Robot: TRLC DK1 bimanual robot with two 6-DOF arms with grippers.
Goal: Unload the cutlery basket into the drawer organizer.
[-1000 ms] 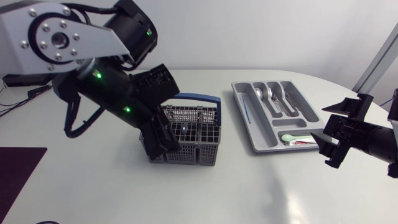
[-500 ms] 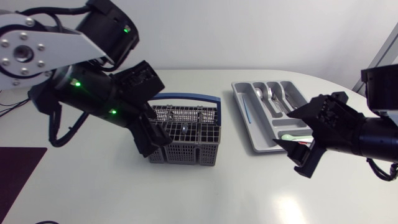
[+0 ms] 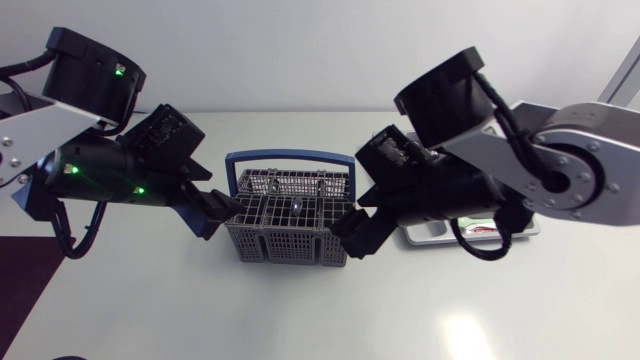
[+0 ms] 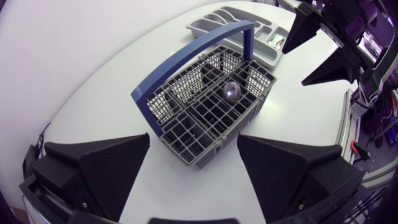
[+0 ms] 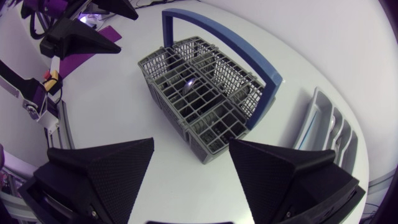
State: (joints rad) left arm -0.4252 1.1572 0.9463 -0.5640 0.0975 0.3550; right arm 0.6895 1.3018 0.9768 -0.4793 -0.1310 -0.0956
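Note:
The grey wire cutlery basket with a blue handle stands mid-table between my two arms. A spoon's bowl shows in one of its cells. My left gripper is open just off the basket's left side, nothing between its fingers. My right gripper is open at the basket's right end, also empty. In the right wrist view the basket lies ahead of the open fingers. The grey drawer organizer sits to the right of the basket; in the head view my right arm hides most of it.
My right arm's bulky links cover the table between basket and organizer. A dark mat lies at the table's left edge. Bare white table runs along the front.
My right arm has swung in from the far right to the basket's right end. My left gripper has drawn back leftward from over the basket to beside it.

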